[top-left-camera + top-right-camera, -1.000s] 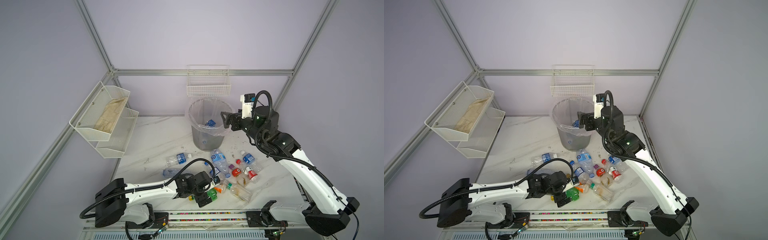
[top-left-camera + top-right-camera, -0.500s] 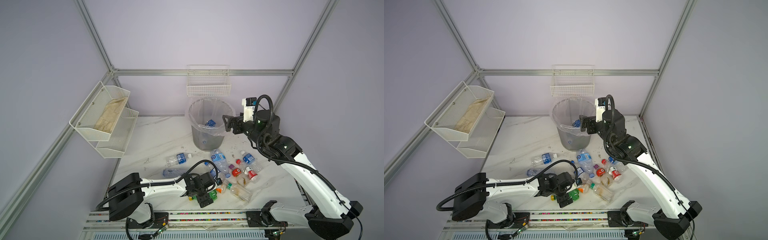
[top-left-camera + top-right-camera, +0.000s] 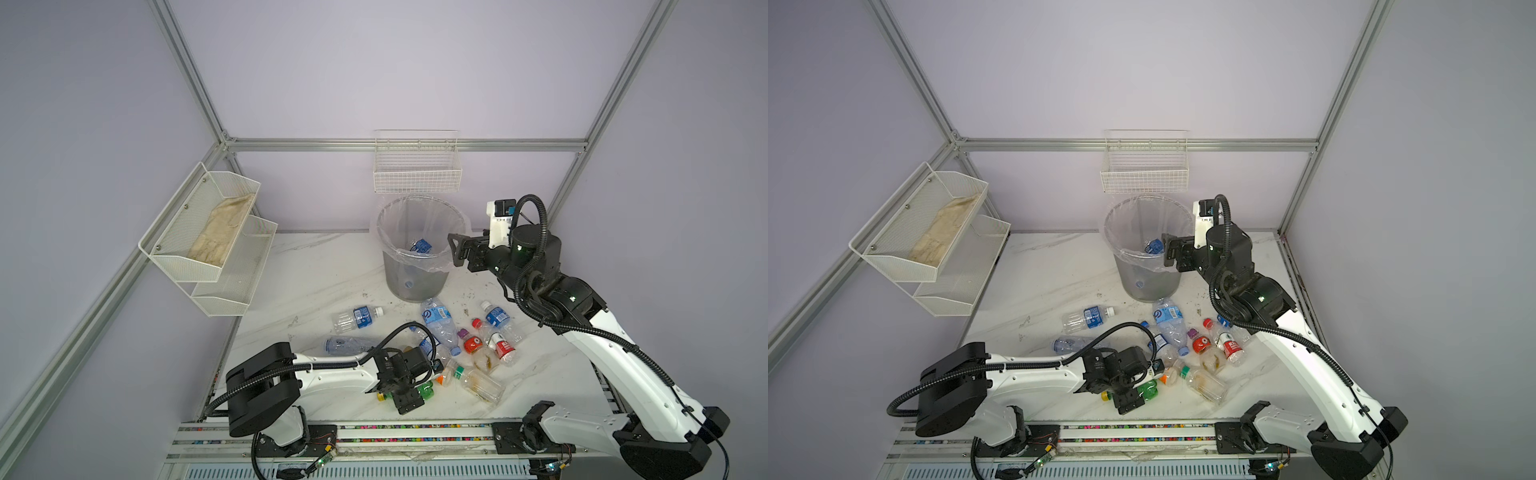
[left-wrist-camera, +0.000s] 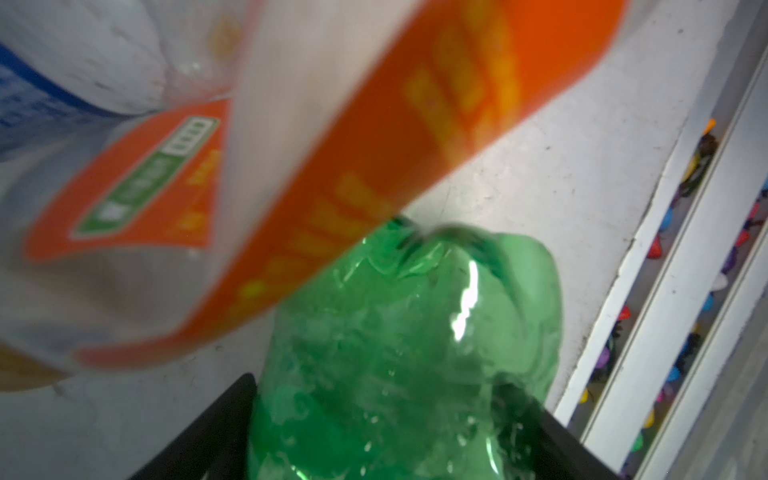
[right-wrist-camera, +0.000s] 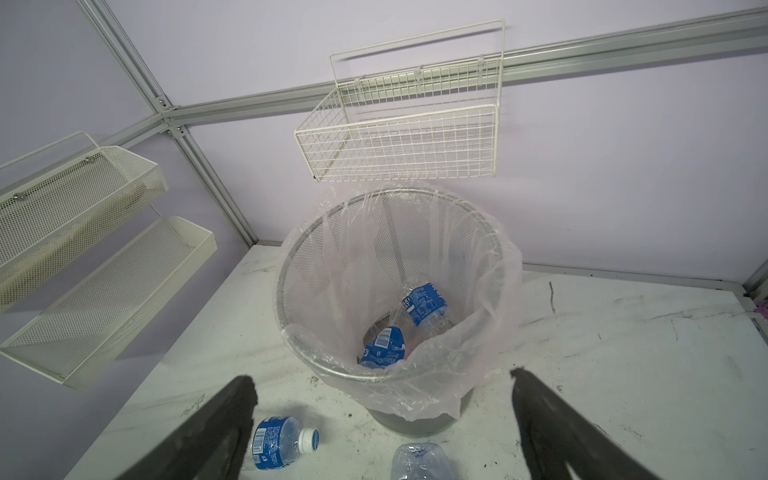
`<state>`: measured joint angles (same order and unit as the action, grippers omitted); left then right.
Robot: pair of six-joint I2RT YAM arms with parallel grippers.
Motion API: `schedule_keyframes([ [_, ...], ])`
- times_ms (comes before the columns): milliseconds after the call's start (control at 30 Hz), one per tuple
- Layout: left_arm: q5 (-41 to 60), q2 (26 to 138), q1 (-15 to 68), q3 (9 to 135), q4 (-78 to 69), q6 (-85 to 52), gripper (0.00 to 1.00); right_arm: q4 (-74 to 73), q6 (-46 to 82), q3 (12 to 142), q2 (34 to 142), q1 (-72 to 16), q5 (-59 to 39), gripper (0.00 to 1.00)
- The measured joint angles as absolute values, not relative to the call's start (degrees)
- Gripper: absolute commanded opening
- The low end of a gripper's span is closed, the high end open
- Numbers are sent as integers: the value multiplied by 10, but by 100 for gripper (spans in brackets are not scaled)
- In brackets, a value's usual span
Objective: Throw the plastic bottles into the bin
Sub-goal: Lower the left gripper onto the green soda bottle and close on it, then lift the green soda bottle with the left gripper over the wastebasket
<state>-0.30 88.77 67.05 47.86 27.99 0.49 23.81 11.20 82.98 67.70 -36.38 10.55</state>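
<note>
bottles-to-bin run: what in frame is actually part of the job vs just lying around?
Job:
loose plastic bottles
green bottle, between the jaws of the left tool
two blue-label bottles already inside the bin

Lying about:
white wire basket
two-tier mesh shelf
beige cloth in its top tier

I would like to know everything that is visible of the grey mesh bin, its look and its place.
The bin is round, of grey metal mesh, narrower toward its base, and stands upright on the white table near the back wall, under a white wire basket. A clear bag lines it and folds over the rim. Two blue-labelled bottles lie inside.
</note>
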Motion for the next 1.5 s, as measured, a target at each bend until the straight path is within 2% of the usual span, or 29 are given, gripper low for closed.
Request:
schedule_keyframes([
  [200,-3,888,672,484,280,7,51,238,114,828,674,-364,111,97],
  [467,-6,873,672,484,292,7,37,238,118,823,668,-364,116,98],
  [1100,-24,805,672,484,306,7,28,238,126,815,650,-364,119,97],
  [1500,-31,828,672,484,309,7,30,238,127,811,650,-364,123,97],
])
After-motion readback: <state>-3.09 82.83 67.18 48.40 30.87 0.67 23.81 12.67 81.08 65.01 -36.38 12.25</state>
